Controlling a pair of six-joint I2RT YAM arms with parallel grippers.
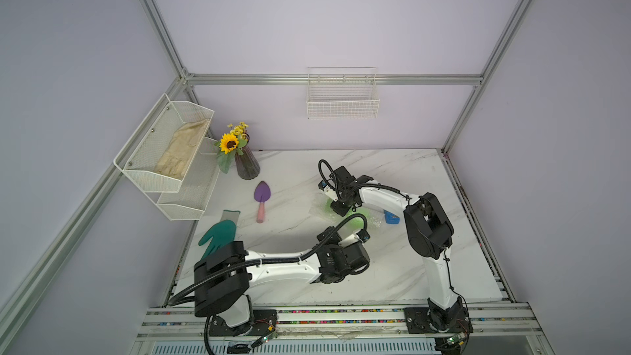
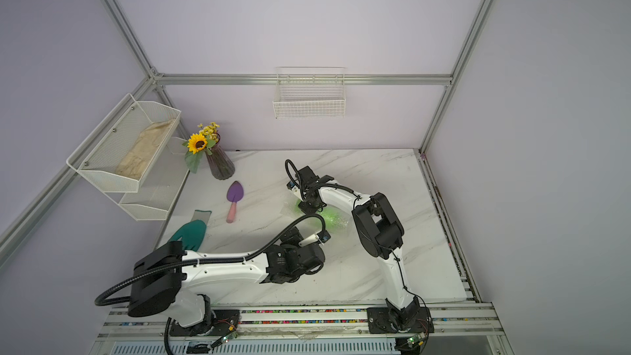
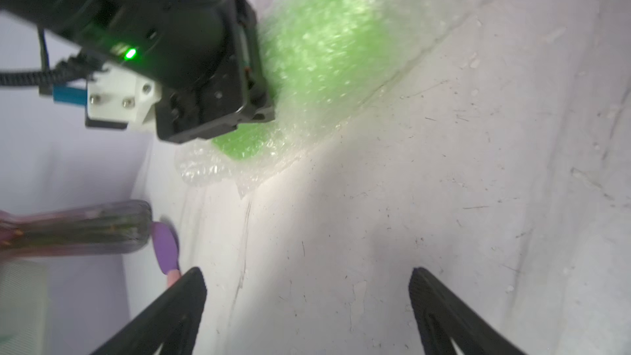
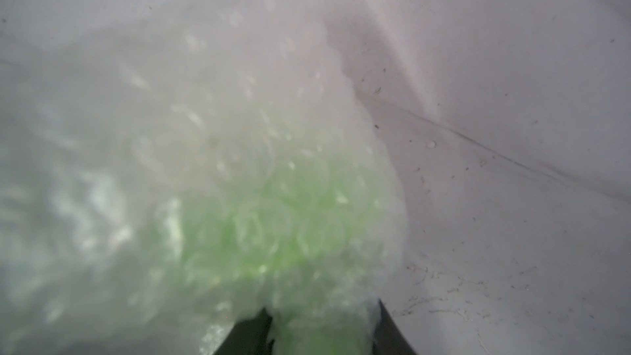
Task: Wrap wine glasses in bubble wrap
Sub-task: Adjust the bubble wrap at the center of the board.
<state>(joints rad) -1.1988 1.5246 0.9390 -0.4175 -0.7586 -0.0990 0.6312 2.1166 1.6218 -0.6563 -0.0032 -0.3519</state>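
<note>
One left end effector (image 3: 307,271), wide, empty, one right end effector (image 4: 321,329), clamping bubble wrap (image 4: 205,124) around goblet (image 4: 259,233)

Bubble wrap (image 3: 218,165) between right gripper (image 4: 322,309) fingers: clear plastic film, bubbled, glossy, crinkly. Goblet (image 3: 327,39) inside it: translucent lime plastic. Table (image 3: 409,216) ahead of left gripper (image 3: 305,271): white marble-look, matt, scuffed, fine scratches. Left gripper fingers (image 3: 177,302): black matt plastic. Farther out past left gripper: vase (image 1: 247,165) translucent purple, ribbed, glossy; trowel (image 1: 262,194) smooth purple plastic, pink handle; glove (image 1: 218,237) teal rubbery coat, knit cuff.
</note>
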